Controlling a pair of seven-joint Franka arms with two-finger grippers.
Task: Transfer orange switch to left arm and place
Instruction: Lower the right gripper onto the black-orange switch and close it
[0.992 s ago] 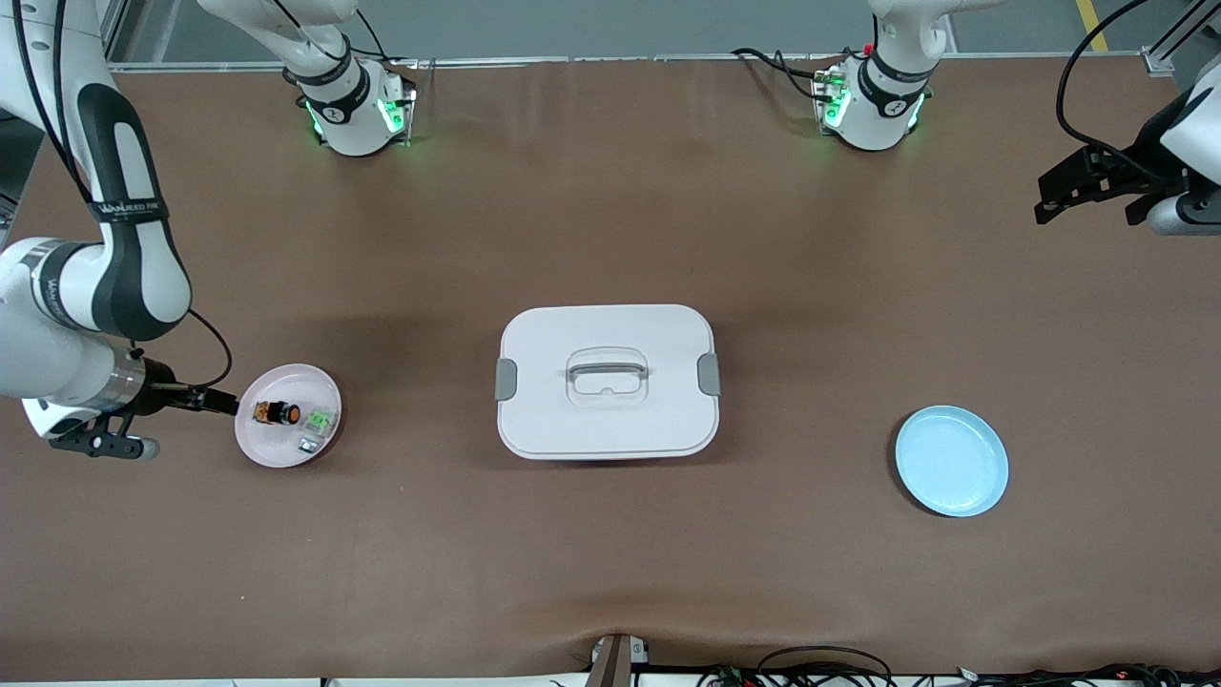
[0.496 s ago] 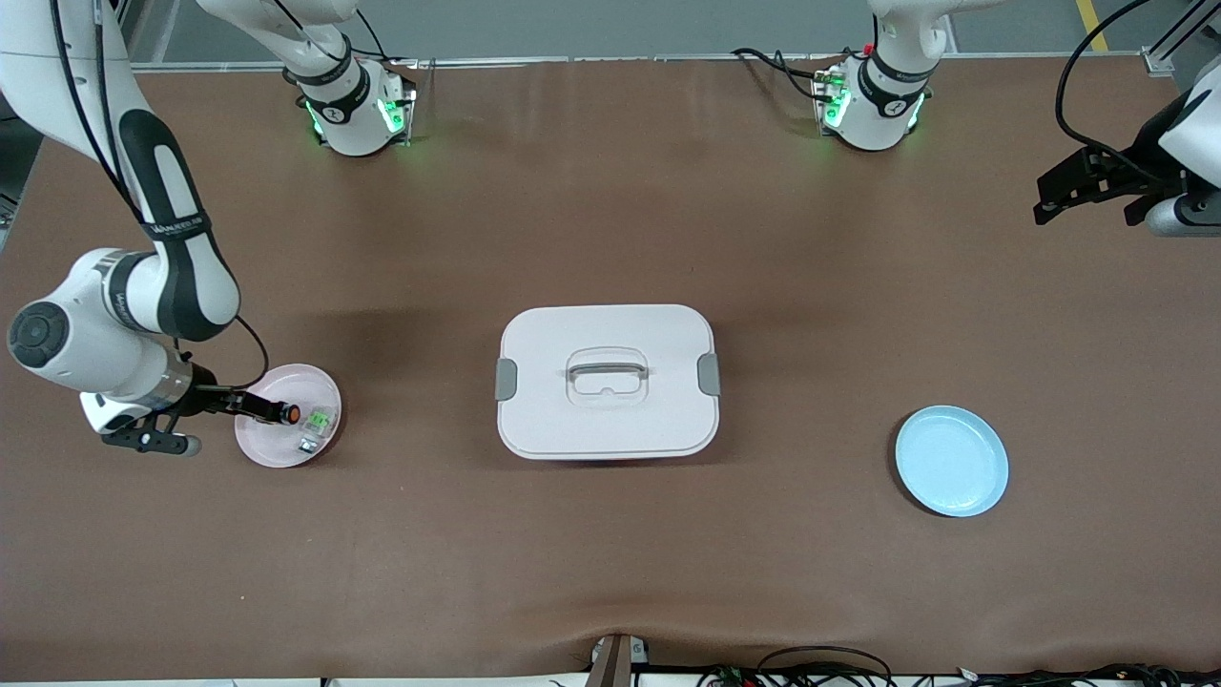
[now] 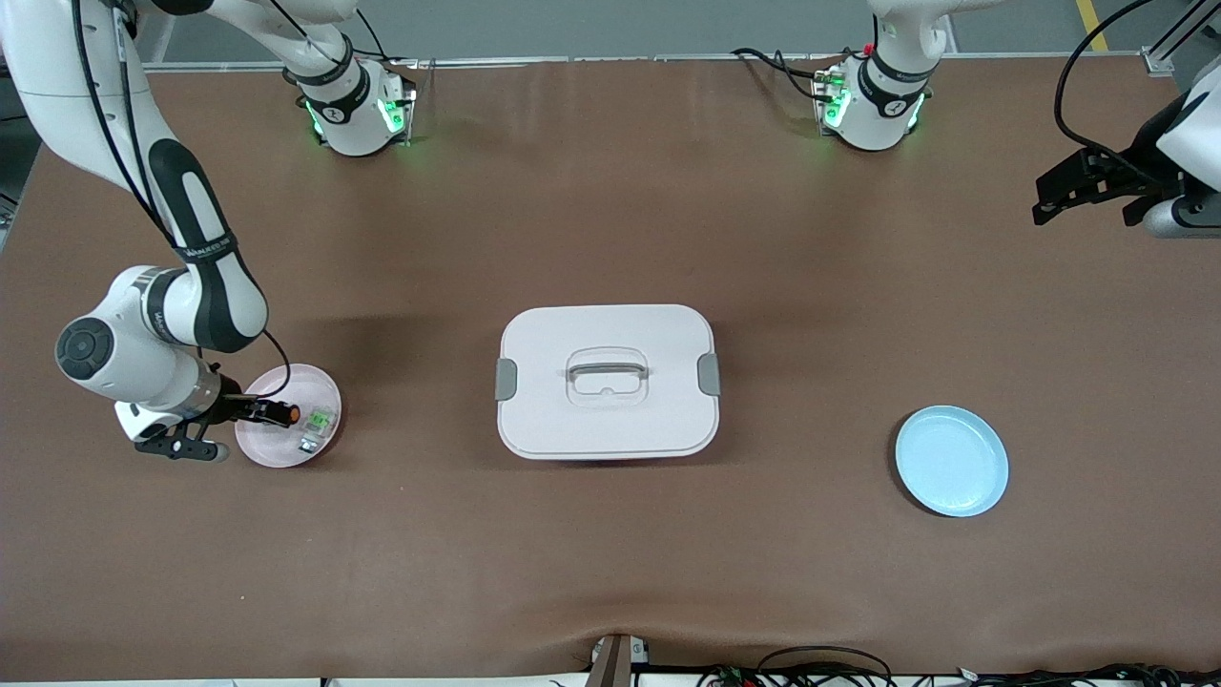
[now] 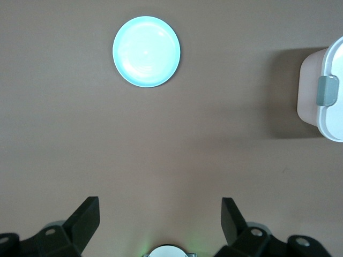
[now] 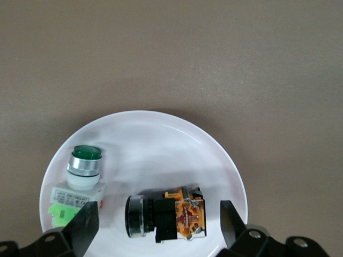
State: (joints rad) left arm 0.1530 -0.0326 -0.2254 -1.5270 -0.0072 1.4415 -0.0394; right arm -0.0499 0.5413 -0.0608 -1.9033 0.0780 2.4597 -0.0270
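Swung in over the pink plate (image 3: 286, 448), the right gripper (image 3: 256, 412) straddles the orange switch (image 5: 170, 214) with fingers apart, while the left gripper (image 3: 1087, 196) waits open above the worktop (image 3: 610, 553).

A brown table (image 3: 610, 553) carries everything; the white box (image 3: 607, 382) sits at its middle, lid on, grey latches at both ends, grey handle on top; a pink plate (image 3: 315, 382) lies well apart from the box toward the right arm's end; a blue plate (image 3: 951, 461) lies well apart from the box toward the left arm's end, slightly nearer the front camera than the box.
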